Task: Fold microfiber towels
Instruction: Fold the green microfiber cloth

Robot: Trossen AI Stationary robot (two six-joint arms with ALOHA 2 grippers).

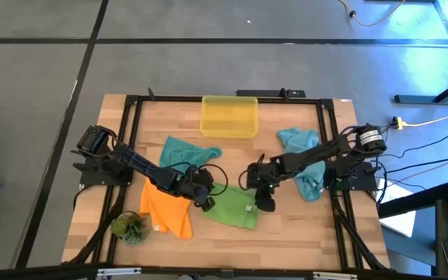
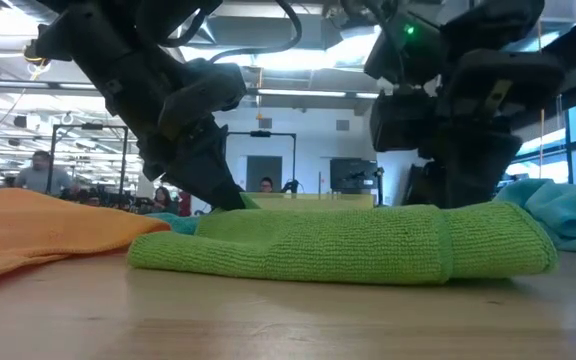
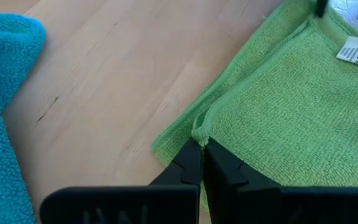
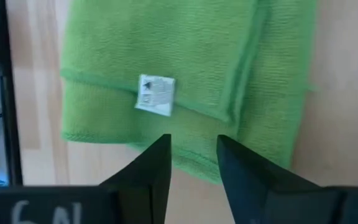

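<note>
The green towel (image 1: pixel 236 207) lies folded on the table's middle, its white label (image 4: pixel 156 94) up. My left gripper (image 1: pixel 206 201) is shut at its left end, and its fingers (image 3: pixel 194 163) meet at a corner. My right gripper (image 4: pixel 191 144) stands open over the towel's right edge (image 1: pixel 264 204). The orange towel (image 1: pixel 166 210) lies crumpled to the left, partly under the left arm. One teal towel (image 1: pixel 183 151) lies behind the left arm. The other teal towel (image 1: pixel 306 159) lies under the right arm. My left gripper pinches a corner of the green towel's upper layer (image 3: pixel 199 132) between its two fingertips. The fingers slant down from the table's left. The towel (image 2: pixel 348 243) lies flat on the table, folded. My right gripper: I cannot tell whether its open fingers (image 4: pixel 157 155) touch the towel's edge below them.
A yellow bin (image 1: pixel 229 116) stands at the table's far middle. A small green plant tuft (image 1: pixel 129 227) sits at the near left. A black frame (image 1: pixel 329 155) runs round the table. Bare wood (image 1: pixel 302 233) lies near the front right.
</note>
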